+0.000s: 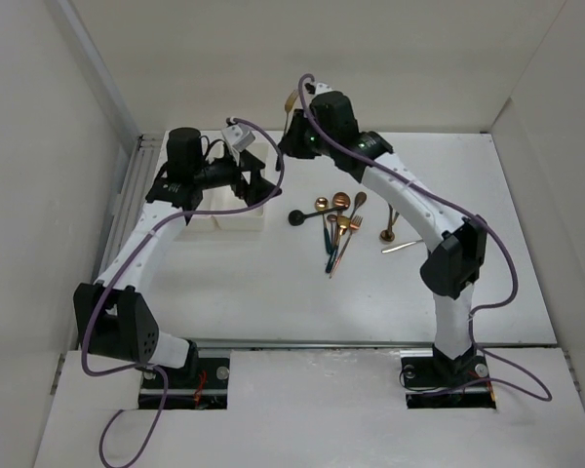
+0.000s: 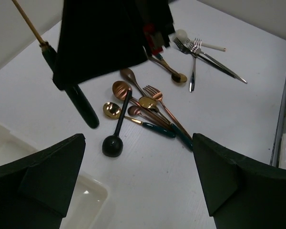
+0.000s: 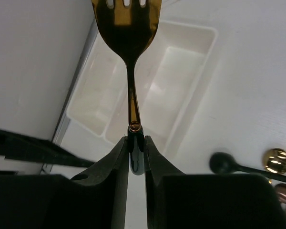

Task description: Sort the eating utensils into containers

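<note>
My right gripper (image 3: 136, 143) is shut on the dark handle of a gold-headed fork (image 3: 127, 28), held in the air with the tines pointing away. In the top view this gripper (image 1: 291, 136) is near the back wall, right of the trays. The two joined white trays (image 3: 183, 112) lie below and beyond the fork and look empty where visible. In the top view the trays (image 1: 256, 220) sit under my left gripper (image 1: 258, 180), which is open and empty. A pile of copper, gold, teal and black utensils (image 1: 337, 226) lies mid-table, also in the left wrist view (image 2: 143, 112).
Silver forks (image 2: 200, 57) lie apart at the far right of the pile, one silver piece (image 1: 400, 247) near the right arm. A black spoon (image 2: 115, 138) lies nearest the trays. White walls close in the back and sides.
</note>
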Controlling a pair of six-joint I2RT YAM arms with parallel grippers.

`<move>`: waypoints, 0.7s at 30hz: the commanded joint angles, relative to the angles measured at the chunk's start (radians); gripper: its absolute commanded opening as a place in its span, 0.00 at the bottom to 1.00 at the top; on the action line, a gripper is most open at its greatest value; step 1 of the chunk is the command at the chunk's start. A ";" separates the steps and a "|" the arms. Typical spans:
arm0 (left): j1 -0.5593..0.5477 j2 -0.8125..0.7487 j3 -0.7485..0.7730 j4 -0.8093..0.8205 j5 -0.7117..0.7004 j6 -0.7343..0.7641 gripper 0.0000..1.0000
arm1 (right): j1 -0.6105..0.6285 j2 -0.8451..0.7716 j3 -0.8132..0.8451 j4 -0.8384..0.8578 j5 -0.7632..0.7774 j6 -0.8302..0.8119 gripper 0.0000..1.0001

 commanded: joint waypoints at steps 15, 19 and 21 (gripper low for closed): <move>-0.007 0.057 0.044 0.257 -0.296 -0.118 0.59 | 0.039 -0.034 0.017 0.143 -0.228 0.075 0.00; -0.007 0.057 0.055 0.279 -0.284 -0.127 0.59 | 0.039 -0.007 0.036 0.129 -0.238 0.075 0.00; -0.007 0.057 0.055 0.268 -0.270 -0.127 0.54 | 0.039 -0.007 0.036 0.141 -0.248 0.075 0.00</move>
